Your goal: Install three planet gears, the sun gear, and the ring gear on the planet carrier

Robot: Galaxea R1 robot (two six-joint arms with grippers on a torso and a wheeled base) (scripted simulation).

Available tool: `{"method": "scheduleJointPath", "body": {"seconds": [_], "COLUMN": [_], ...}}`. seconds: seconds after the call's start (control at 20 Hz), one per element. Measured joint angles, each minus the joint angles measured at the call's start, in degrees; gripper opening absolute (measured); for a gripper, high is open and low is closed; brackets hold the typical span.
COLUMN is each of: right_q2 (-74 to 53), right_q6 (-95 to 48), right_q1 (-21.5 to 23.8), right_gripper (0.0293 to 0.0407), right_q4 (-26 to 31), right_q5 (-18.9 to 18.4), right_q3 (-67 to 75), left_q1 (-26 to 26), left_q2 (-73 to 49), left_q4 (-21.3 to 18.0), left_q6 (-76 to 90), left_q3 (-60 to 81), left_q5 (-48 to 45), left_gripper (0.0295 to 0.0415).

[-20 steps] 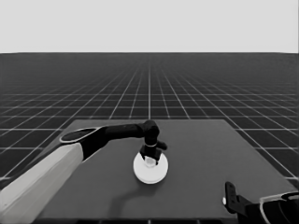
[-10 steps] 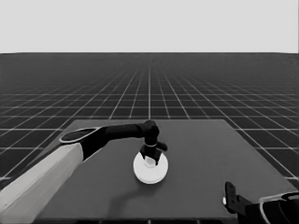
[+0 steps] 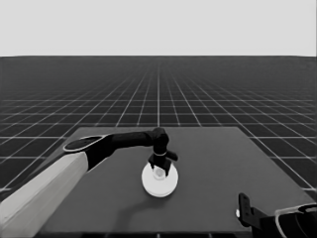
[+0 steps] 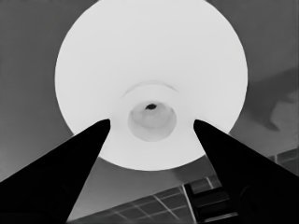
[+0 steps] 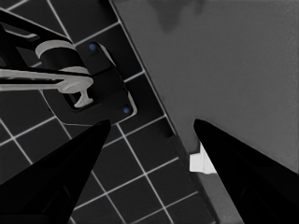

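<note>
Larger round part: the ring gear (image 3: pixel 159 179) is lying flat near the middle of the worktop (image 3: pixel 223 168), and it is the only round white part showing in the head view; no gears and no smaller round part are showing beside it.
Hub: in the left wrist view the ring gear (image 4: pixel 150 84) is filling most of the picture, with a raised collar around a shallow centre recess and a small dark hole in it.
Left pincer: the left pincer (image 3: pixel 161 168) is hanging directly over the disc's centre, and in its wrist view the left pincer (image 4: pixel 152 123) is standing spread, the two fingers (image 4: pixel 70 163) flanking the hub without visibly touching it and holding nothing.
Step in hand: judging by the gears being hidden, the stack is looking assembled, and the arm is either seating the top part or letting go of it; which one, I cannot tell.
Next move: a straight lift clear of the hub is being called for, with the fingers kept apart so the disc is not dragged sideways.
Right pincer: the right pincer (image 5: pixel 152 135) is waiting at the worktop's near right corner, spread and empty.
Corner: a thin white piece (image 5: pixel 202 162) is lying near the worktop's edge, beside one right finger.
</note>
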Motion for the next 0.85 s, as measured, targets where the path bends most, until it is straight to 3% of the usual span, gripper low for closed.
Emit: {"method": "scheduleJointPath", "body": {"seconds": [0.1,0.2,0.3,0.6,0.65,0.7,0.75,0.85], "right_q2": [0.0,0.0,0.0,0.0,13.4,24.8,30.3,35.1], "right_q6": [0.0,0.0,0.0,0.0,27.4,44.0,50.7,55.4], "right_q1": [0.0,0.0,0.0,0.0,16.2,23.5,25.4,26.3], "right_gripper": [0.0385,0.0385,0.0385,0.0385,0.0392,0.0392,0.0389,0.0385], "right_q4": [0.0,0.0,0.0,0.0,16.2,25.8,30.0,33.4], "right_q5": [0.0,0.0,0.0,0.0,-17.2,-20.6,-20.9,-21.1], "right_q3": [0.0,0.0,0.0,0.0,-6.4,-17.2,-25.9,-35.2], "left_q1": [0.0,-4.0,-5.5,-6.2,-11.0,-16.4,-19.6,-22.5], "left_q2": [0.0,-0.7,-0.8,-0.8,-16.0,-39.0,-55.7,-70.4], "left_q4": [0.0,-3.3,-4.5,-5.1,-1.2,1.2,2.6,3.8], "left_q6": [0.0,-21.0,-28.1,-31.7,-4.1,22.9,40.2,56.4], "left_q3": [0.0,2.5,3.0,3.1,29.0,50.0,62.1,73.7], "left_q5": [0.0,1.1,1.5,1.7,-18.1,-30.3,-37.3,-44.0], "left_gripper": [0.0385,0.0386,0.0385,0.0385,0.0409,0.0414,0.0401,0.0388]}}
